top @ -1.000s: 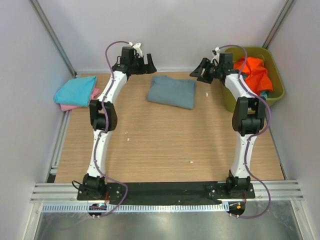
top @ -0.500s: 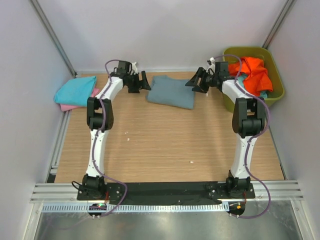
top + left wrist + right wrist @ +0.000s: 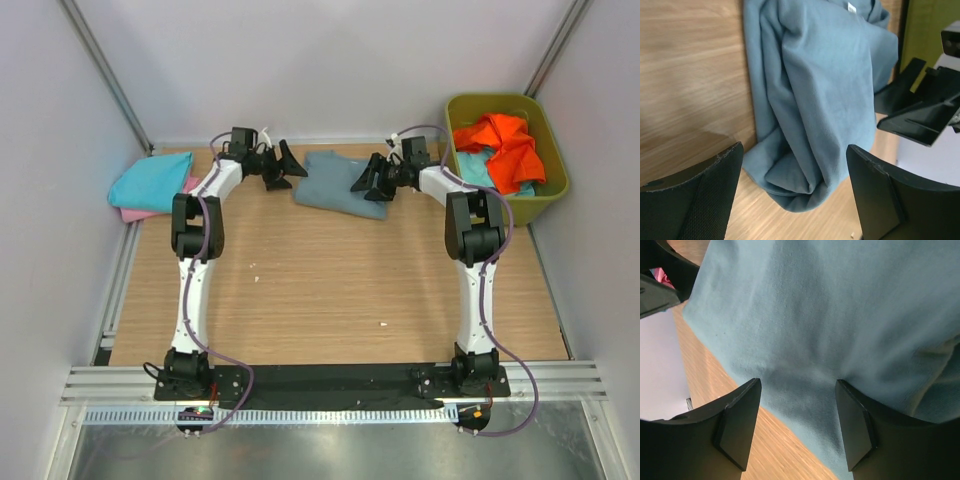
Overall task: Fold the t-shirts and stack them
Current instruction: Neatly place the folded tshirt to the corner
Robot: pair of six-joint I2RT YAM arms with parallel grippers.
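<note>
A folded grey-blue t-shirt (image 3: 335, 183) lies at the back middle of the table. My left gripper (image 3: 283, 165) is at its left edge, open; in the left wrist view the shirt's bunched corner (image 3: 805, 170) lies between the wide-apart fingers of the left gripper (image 3: 795, 150), and a small white label (image 3: 852, 7) shows at the top. My right gripper (image 3: 368, 183) is over the shirt's right edge, open. In the right wrist view the right gripper (image 3: 797, 385) straddles the cloth's (image 3: 830, 305) hem, not closed on it.
A turquoise t-shirt (image 3: 150, 180) lies on a pink one (image 3: 135, 213) at the table's left edge. An olive-green tub (image 3: 555, 170) at the back right holds an orange t-shirt (image 3: 505, 145) and a bit of turquoise cloth. White walls close in on both sides.
Both grippers have come down and inward from above the table's back to the two ends of the grey-blue shirt. The shirt itself has not moved.
</note>
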